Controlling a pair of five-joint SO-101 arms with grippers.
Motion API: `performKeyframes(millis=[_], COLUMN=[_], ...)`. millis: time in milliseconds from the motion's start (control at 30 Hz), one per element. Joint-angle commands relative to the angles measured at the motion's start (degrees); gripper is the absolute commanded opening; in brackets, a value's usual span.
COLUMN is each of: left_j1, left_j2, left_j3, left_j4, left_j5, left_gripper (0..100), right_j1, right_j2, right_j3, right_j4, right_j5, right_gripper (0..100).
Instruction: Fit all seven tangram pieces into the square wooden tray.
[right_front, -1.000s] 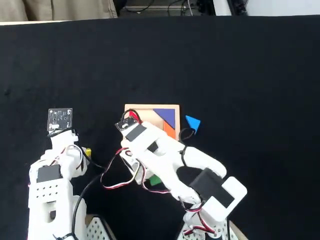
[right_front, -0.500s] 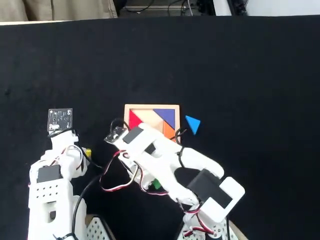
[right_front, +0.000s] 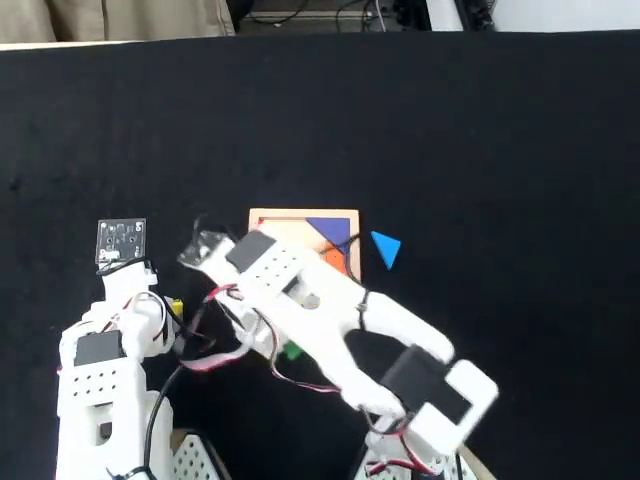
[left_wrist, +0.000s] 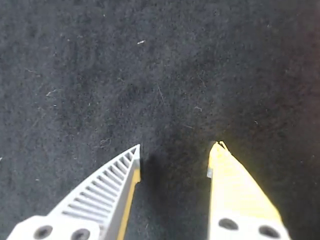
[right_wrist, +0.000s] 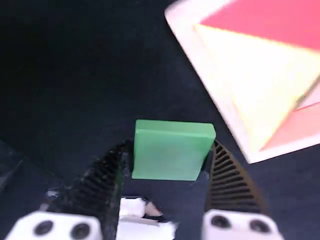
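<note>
My right gripper (right_wrist: 170, 146) is shut on a green square piece (right_wrist: 172, 155), held just off a corner of the square wooden tray (right_wrist: 186, 35). In the high view a bit of the green piece (right_front: 292, 351) peeks out under the right arm (right_front: 300, 300), which lies across the tray (right_front: 300, 214). The tray holds red (right_wrist: 270, 20) and yellow (right_wrist: 250, 80) pieces, plus dark blue (right_front: 330, 230) and orange (right_front: 336, 259) ones. A light blue triangle (right_front: 385, 248) lies on the cloth just right of the tray. My left gripper (left_wrist: 175, 150) is open over bare black cloth.
The left arm (right_front: 100, 350) stands at the table's front left, well apart from the tray. Black cloth (right_front: 450, 130) covers the whole table, with wide free room behind and to the right. Loose red and white wires (right_front: 230, 360) hang between the two arms.
The right arm has swung to the left with the green piece in its grip, and it now covers the tray's left part. The left arm has kept still.
</note>
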Motion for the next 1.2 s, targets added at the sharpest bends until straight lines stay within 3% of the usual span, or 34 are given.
performKeyframes(millis=[0, 67, 133, 333, 633, 1167], left_j1=[0.66, 0.57, 0.4, 0.57, 0.66, 0.66], left_j2=[-0.79, -0.79, -0.79, -0.79, -0.79, -0.79], left_j3=[-0.48, -0.48, -0.48, -0.48, -0.48, -0.48], left_j4=[-0.88, -0.88, -0.88, -0.88, -0.88, -0.88], left_j5=[-0.62, -0.62, -0.62, -0.62, -0.62, -0.62], left_gripper=[22, 22, 22, 22, 22, 22], right_j1=[2.46, 7.03, 12.13, 25.05, 18.9, 23.21], right_j2=[-5.93, -6.02, -5.49, 1.27, 8.75, 9.1], right_j3=[-4.09, -4.0, -3.56, -3.03, -3.47, -0.84], right_j4=[-0.09, -3.6, -7.21, -26.02, -32.09, -38.59], right_j5=[13.54, 23.91, 29.01, 25.93, 25.23, 23.3], right_gripper=[15.1, 15.1, 15.2, 15.2, 15.2, 15.2])
